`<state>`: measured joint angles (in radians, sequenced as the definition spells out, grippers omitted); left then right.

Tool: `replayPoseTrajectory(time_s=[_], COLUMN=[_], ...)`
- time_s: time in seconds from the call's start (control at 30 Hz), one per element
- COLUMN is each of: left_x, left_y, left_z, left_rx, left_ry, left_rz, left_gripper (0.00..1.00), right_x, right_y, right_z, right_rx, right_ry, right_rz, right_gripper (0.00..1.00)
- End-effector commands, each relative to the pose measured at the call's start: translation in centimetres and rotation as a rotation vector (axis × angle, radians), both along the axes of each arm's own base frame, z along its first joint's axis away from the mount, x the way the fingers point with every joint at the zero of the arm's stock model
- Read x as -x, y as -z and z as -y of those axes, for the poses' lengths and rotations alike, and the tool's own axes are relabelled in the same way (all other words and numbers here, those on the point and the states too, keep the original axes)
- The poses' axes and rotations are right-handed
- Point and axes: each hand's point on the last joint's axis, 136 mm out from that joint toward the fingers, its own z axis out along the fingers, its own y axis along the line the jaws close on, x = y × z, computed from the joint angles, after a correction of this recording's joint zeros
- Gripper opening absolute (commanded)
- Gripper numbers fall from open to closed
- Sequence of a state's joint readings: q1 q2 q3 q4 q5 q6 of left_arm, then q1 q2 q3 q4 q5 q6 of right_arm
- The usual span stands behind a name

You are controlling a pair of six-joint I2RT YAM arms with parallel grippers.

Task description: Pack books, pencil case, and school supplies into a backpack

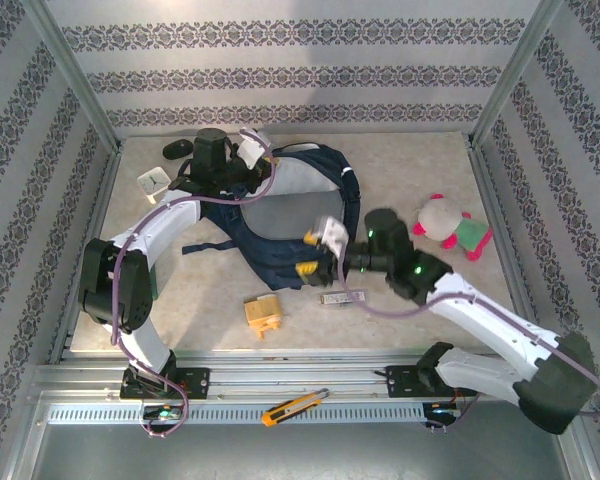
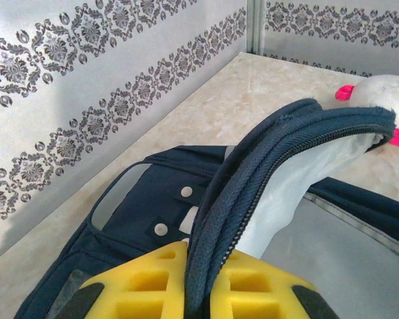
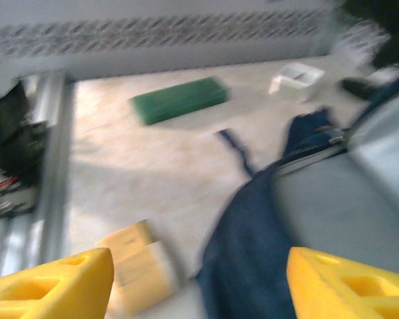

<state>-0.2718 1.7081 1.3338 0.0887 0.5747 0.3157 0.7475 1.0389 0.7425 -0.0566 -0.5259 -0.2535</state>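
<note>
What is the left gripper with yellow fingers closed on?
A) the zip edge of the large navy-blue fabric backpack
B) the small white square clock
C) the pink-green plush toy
A: in the left wrist view the left gripper pinches the zip edge of the navy-blue fabric backpack.

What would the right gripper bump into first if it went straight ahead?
Probably the backpack: its navy fabric lies just ahead between the right gripper's open fingers, though blur hides depth.
</note>
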Motion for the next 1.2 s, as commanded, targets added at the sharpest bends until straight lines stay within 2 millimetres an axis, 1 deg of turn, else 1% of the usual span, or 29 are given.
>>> replayPoseTrajectory(time_s=[0.0,0.03,0.13,0.3,0.37,0.47,0.53,0.73,0.9,1.03,1.17], left_x=[-0.4,-0.3,-0.2,-0.2,-0.2,-0.1,0.0,-0.1,-0.1,-0.2,-0.3], left_y=[-3.4,-3.4,-3.5,-3.6,-3.6,-3.6,-3.6,-3.6,-3.6,-3.5,-3.6], left_z=[-0.7,-0.7,-0.7,-0.9,-1.0,-1.0,-1.1,-1.0,-0.8,-0.8,-0.8], left_rx=[0.075,0.075,0.077,0.086,0.091,0.096,0.096,0.111,0.121,0.123,0.132], left_ry=[-0.036,-0.034,-0.026,-0.032,-0.032,-0.03,-0.031,-0.03,-0.025,-0.024,-0.022], left_rz=[0.079,0.076,0.071,0.06,0.055,0.048,0.045,0.042,0.039,0.039,0.04], left_gripper=[0.0,0.0,0.0,0.0,0.0,0.0,0.0,0.0,0.0,0.0,0.0], right_x=[2.7,3.4,4.1,4.6,4.8,4.8,4.6,3.8,4.0,3.2,2.8], right_y=[3.4,4.3,6.2,9.7,10.7,11.6,11.8,12.9,14.3,15.8,16.6], right_z=[-0.3,-0.6,-1.4,-3.9,-4.8,-6.2,-7.2,-9.7,-11.0,-11.6,-12.0], right_rx=[0.073,0.103,0.167,0.272,0.297,0.307,0.306,0.327,0.359,0.406,0.422], right_ry=[-0.004,-0.026,-0.091,-0.245,-0.314,-0.385,-0.409,-0.434,-0.472,-0.453,-0.456], right_rz=[-0.011,0.014,0.052,0.105,0.112,0.111,0.106,0.104,0.097,0.109,0.109], right_gripper=[0.76,0.76,0.76,0.76,0.77,0.78,0.78,0.79,0.8,0.81,0.82])
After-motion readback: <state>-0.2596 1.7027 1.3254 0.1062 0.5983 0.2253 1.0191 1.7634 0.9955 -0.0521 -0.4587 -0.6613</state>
